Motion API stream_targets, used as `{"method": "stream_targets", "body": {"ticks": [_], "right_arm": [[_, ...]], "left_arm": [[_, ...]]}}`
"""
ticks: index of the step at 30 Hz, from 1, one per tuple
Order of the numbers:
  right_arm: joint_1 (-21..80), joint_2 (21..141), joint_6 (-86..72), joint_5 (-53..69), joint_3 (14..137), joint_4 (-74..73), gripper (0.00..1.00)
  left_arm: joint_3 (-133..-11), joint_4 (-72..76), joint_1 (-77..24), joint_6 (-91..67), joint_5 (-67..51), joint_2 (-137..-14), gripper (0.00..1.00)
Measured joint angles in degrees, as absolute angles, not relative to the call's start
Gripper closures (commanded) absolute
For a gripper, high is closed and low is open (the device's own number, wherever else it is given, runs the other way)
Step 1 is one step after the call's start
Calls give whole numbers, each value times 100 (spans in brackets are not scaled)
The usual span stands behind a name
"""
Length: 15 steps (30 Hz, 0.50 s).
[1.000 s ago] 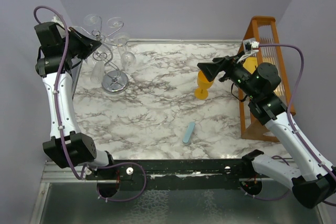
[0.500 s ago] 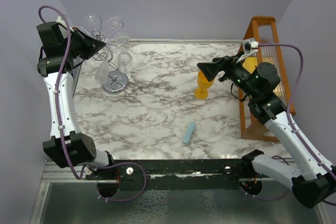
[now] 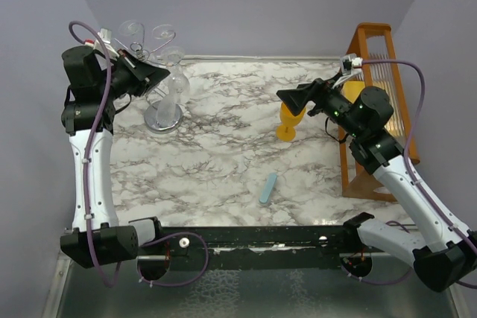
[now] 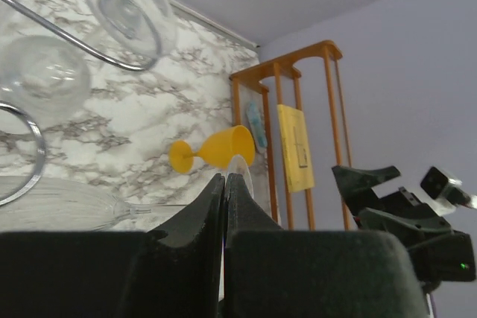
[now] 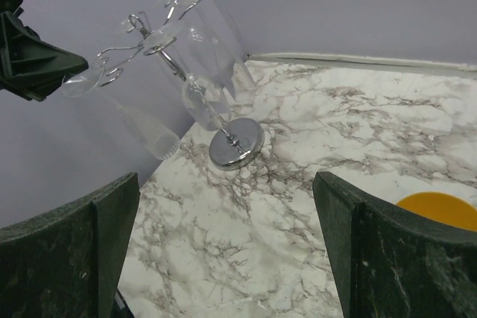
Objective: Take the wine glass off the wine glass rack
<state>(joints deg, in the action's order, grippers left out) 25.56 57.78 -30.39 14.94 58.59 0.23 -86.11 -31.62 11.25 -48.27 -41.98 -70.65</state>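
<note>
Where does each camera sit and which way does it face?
Top external: above and behind, looking down on the table; left arm and right arm show.
Left wrist: faces rightward across to the orange goblet; left gripper shut on the wine glass.
Right wrist: faces leftward to the wine glass rack; right gripper open.
Shared: all three show the orange goblet.

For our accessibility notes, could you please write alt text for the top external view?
The left gripper clamps a clear wine glass beside the silvery wire tree rack on a marble table; the open right gripper hovers by an orange goblet.
</note>
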Motion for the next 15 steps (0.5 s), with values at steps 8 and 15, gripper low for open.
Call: {"method": "stream_targets", "body": {"ticks": [8, 15], "right_arm": [[2556, 5983, -3240, 2053, 5861, 167, 0], [2556, 6425, -3806, 3273, 5861, 891, 0]], "left_arm": [[-7625, -2150, 714, -5900, -4536, -6165, 100], [-6895, -838, 410, -7321, -4748, -5686, 100]]}}
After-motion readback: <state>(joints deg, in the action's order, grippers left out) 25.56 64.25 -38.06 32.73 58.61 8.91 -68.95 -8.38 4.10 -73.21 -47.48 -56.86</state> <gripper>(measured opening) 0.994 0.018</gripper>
